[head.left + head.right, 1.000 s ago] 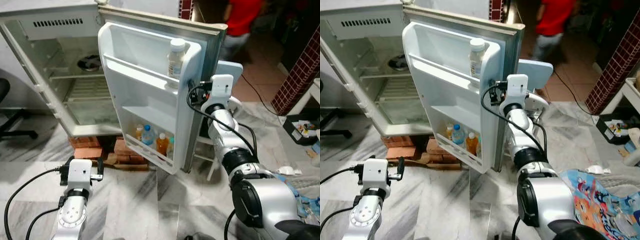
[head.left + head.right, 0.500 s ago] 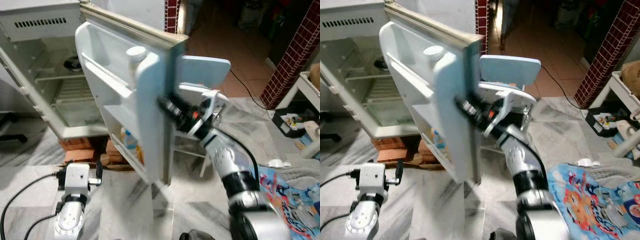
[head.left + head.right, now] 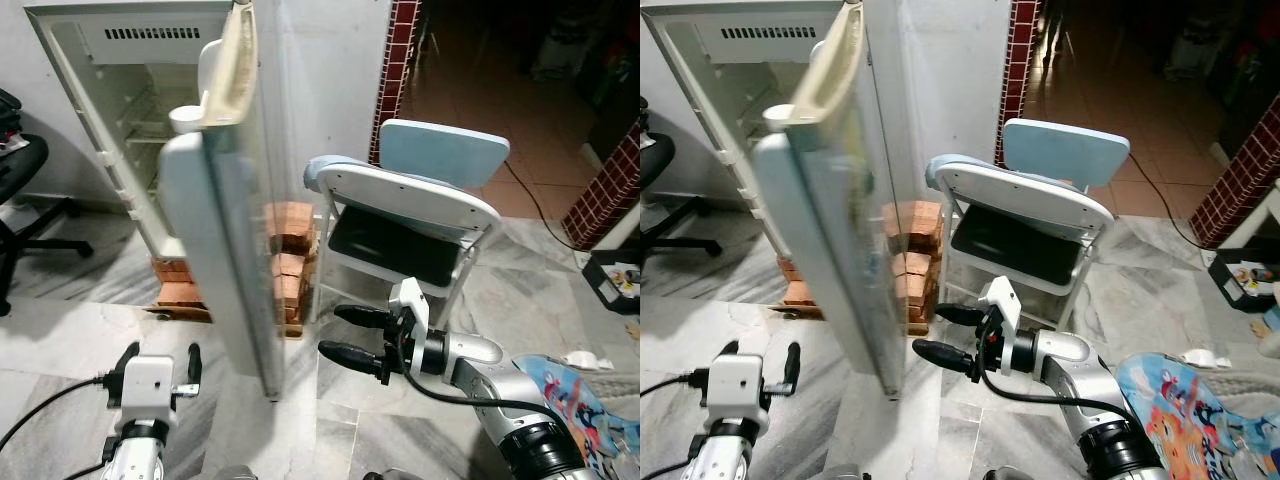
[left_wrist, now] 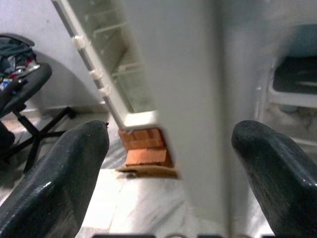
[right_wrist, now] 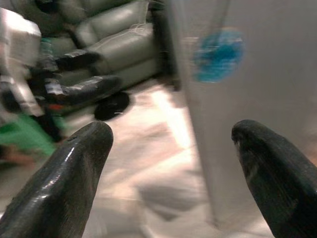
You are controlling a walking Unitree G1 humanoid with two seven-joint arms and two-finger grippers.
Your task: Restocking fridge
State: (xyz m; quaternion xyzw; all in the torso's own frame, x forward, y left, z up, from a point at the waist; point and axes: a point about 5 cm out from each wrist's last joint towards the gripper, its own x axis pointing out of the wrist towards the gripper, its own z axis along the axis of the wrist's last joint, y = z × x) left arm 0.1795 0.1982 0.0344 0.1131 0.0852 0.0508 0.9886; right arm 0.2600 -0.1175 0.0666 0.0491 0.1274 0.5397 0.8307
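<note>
The white fridge (image 3: 130, 110) stands open at the left, its shelves almost bare. Its door (image 3: 235, 270) is swung half shut and I see it edge-on, grey outer face towards my right arm. A white bottle cap (image 3: 185, 118) pokes above the door's inner shelf. My right gripper (image 3: 333, 331) is open, low beside the door's outer face and apart from it. The right wrist view shows that grey face (image 5: 247, 124) between the spread fingers. My left gripper (image 3: 161, 352) is open near the floor in front of the door's bottom edge (image 4: 198, 124).
A white folding chair (image 3: 420, 210) with a blue back stands right of the door. Red bricks (image 3: 290, 265) prop up the fridge. A black office chair (image 3: 25, 190) is at the far left. A red brick pillar (image 3: 400, 60) is behind. The floor is grey marble.
The door has swung from wide open to edge-on, towards the fridge. My right gripper has come off the door and dropped low. The camera has shifted too.
</note>
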